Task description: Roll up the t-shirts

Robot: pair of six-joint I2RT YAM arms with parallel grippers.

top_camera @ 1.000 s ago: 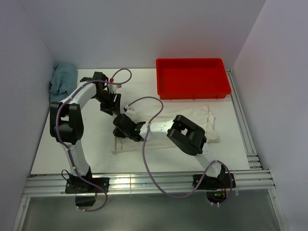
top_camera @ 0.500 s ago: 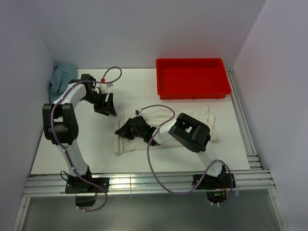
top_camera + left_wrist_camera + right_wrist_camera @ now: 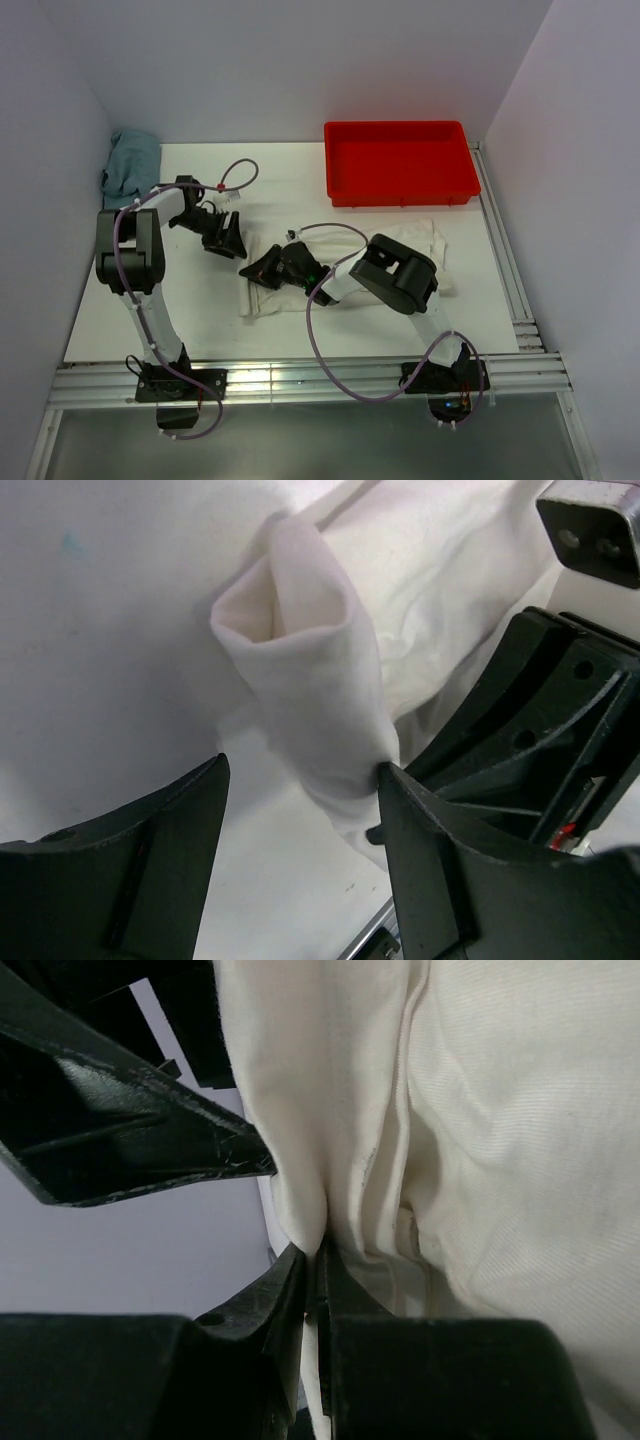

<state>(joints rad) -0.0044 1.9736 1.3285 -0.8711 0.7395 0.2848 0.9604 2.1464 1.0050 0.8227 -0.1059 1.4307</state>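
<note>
Two grippers meet at one end of the t-shirt [image 3: 420, 245]. The right gripper [image 3: 266, 270] pinches a fold tight, likely anchoring the roll's start. The left gripper [image 3: 228, 238], jaws wide, brackets the raised curl beside it. Farther off sit a red tray [image 3: 400, 160] and a blue cloth [image 3: 130, 165]. The right arm [image 3: 395, 275] overhangs the unrolled cloth.

White arm links [image 3: 152, 322], black joints [image 3: 400, 272], looping purple cables [image 3: 309, 335].

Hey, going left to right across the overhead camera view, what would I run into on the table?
Blue cloth → left gripper → right gripper, pinching the t-shirt → red tray.
</note>
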